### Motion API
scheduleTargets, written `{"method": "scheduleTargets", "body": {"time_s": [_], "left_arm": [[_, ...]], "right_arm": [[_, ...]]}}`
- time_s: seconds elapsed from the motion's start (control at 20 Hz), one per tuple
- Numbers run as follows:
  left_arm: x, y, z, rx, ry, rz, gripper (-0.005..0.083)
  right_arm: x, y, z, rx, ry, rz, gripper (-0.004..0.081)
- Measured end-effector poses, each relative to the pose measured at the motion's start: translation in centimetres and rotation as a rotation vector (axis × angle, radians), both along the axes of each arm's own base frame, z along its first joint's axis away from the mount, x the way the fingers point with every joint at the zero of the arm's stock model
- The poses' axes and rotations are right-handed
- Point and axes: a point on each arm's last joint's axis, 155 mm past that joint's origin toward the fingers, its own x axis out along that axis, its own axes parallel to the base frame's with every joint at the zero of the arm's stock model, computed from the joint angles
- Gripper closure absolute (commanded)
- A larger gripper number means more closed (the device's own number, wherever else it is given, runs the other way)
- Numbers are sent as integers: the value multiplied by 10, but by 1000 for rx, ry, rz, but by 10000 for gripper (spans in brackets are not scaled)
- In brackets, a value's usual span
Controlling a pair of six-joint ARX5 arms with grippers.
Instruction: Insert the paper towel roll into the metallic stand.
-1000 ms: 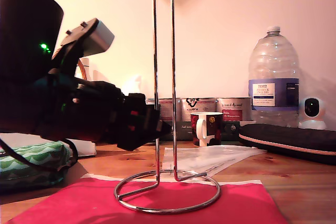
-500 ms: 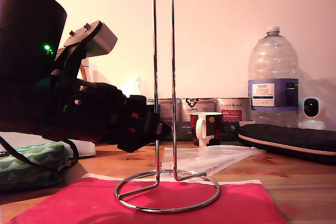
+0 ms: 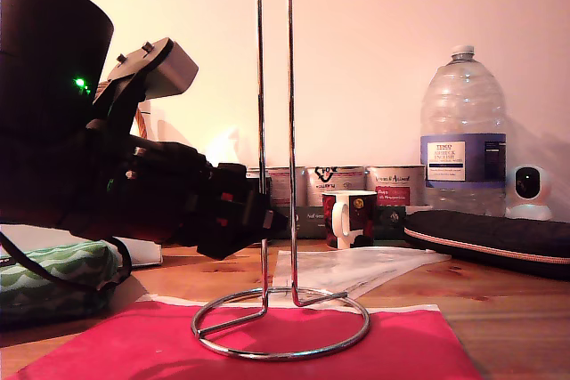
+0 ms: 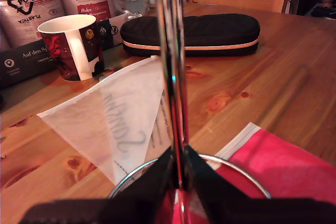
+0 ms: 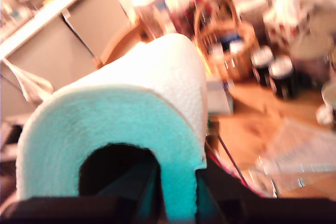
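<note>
Shifted slightly, metallic stand point(image 3: 274, 175) sits pinched in my first pincer point(image 3: 264, 211).

"TESCO" on water bottle point(image 3: 463, 131); "PLASTICA" on tin point(image 4: 26, 6)

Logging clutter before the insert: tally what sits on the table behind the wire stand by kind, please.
Tins: 3
Mug: 1
Water bottle: 1
Black zip case: 1
Small white camera: 1
Clear plastic sleeve: 1
Total: 8
</note>
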Motion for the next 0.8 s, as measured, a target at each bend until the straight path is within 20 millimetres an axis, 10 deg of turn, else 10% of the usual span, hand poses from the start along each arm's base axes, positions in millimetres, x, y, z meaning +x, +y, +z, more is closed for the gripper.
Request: {"method": "scheduleTargets", "body": {"time_s": [0.5, 0.8], "left_arm": [[0, 0, -1, 2, 1, 1, 795], [0, 0, -4, 42, -21, -9, 795]], "right_arm": [[-1, -11, -27, -69, 20, -30, 782], [45, 6, -65, -193, 100, -45, 782]]}}
